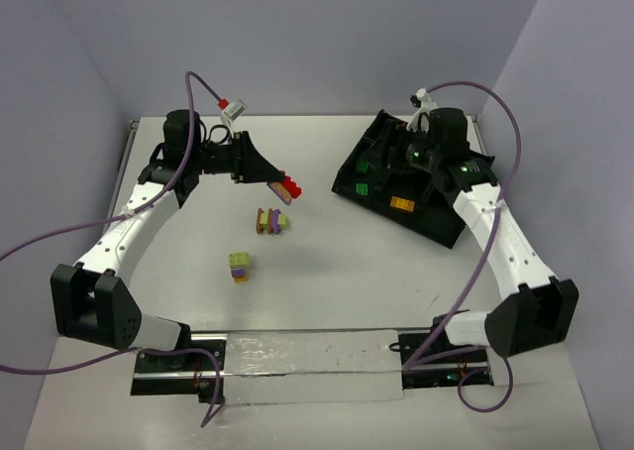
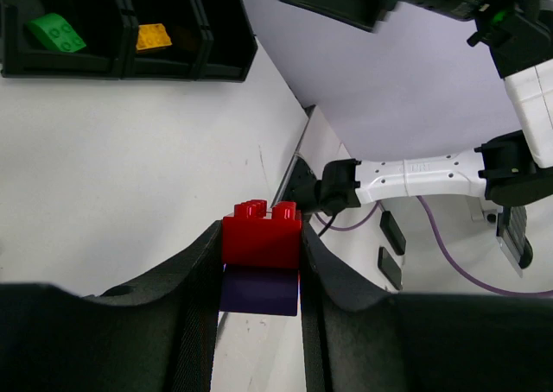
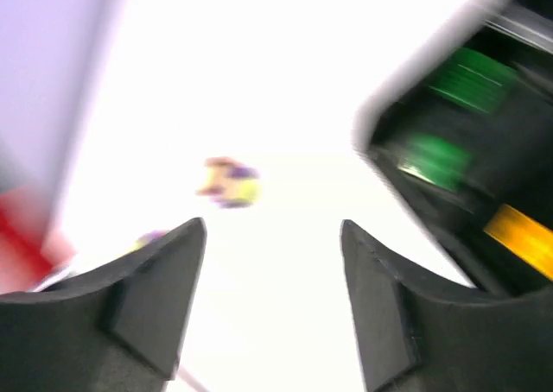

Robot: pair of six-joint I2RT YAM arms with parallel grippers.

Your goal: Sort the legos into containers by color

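My left gripper (image 1: 285,183) is shut on a red and purple lego stack (image 2: 260,256) and holds it above the table, left of the middle. A purple, orange and yellow-green cluster (image 1: 271,220) and a yellow-green and purple cluster (image 1: 240,266) lie on the table. The black divided tray (image 1: 448,227) stands tilted at the back right, with green bricks (image 1: 364,186) and an orange brick (image 1: 402,202) in its compartments. My right gripper (image 3: 273,237) is open and empty, hovering over the tray; its view is blurred. The tray also shows in the left wrist view (image 2: 216,38).
A clear plastic strip (image 1: 307,361) lies along the table's near edge between the arm bases. Purple cables (image 1: 59,232) loop off both arms. The walls stand close on the left, back and right.
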